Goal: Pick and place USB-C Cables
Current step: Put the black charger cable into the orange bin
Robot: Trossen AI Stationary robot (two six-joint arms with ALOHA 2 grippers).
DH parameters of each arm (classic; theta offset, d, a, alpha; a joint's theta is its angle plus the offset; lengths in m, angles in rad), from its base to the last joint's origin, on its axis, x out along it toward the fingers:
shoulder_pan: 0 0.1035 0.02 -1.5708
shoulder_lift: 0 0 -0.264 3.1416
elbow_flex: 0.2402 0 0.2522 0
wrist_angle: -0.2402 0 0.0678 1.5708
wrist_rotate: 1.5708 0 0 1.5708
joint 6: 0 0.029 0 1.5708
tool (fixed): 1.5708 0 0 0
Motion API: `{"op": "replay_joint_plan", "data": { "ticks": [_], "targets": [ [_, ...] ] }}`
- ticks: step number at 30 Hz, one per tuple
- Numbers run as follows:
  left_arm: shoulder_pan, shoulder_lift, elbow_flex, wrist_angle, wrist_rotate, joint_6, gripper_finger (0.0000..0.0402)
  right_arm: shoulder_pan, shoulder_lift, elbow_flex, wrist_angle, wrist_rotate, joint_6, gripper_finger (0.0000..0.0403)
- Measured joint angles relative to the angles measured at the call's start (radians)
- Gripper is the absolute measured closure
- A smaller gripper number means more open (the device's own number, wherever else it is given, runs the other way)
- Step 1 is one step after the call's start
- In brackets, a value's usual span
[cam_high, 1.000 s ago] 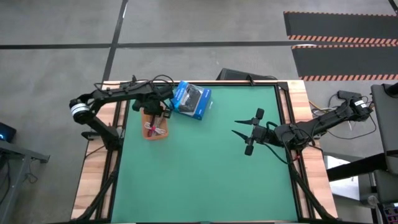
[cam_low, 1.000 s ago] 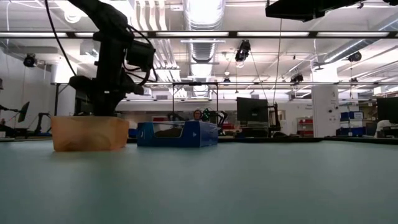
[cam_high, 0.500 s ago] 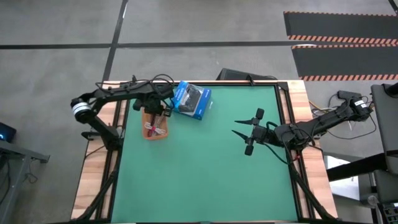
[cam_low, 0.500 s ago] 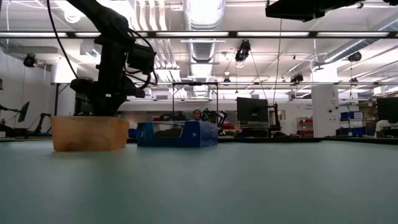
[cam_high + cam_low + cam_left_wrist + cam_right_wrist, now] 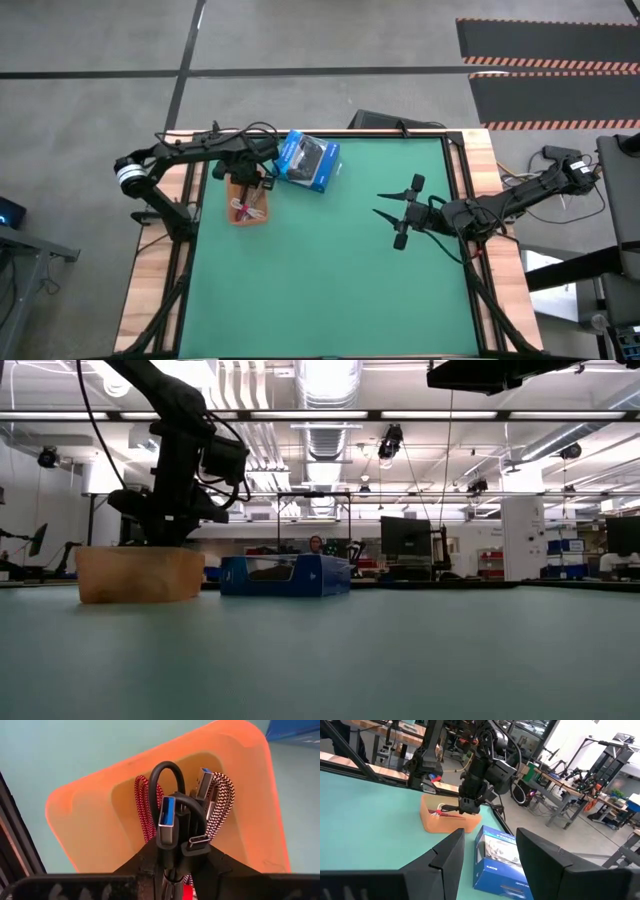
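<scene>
We saw the green table (image 5: 330, 270) carrying the blue box (image 5: 308, 161) at 11 o'clock, with the orange tray (image 5: 247, 202) just beside it toward 9. The left gripper (image 5: 176, 851) hung over that tray, pinching the black cable (image 5: 165, 790); its wrist view showed the dark red braided cable (image 5: 141, 805) and grey braided cable (image 5: 224, 800) below. The right gripper (image 5: 397, 212) waited at 3 o'clock, fingers spread. Since 1 second earlier, the tray had shifted slightly toward 9.

Mat centre (image 5: 320, 280) open; blue box (image 5: 308, 161) crowds tray (image 5: 236, 215) beside.
</scene>
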Motion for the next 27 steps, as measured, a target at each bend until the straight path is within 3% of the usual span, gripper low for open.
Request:
{"op": "replay_joint_plan", "data": {
  "ticks": [27],
  "targets": [
    [0.0, 0.0, -0.011, -0.011, 0.007, 0.001, 0.0343, 0.0, 0.0, 0.0, 0.001, -0.004, 0.001, 0.0232]
  ]
}}
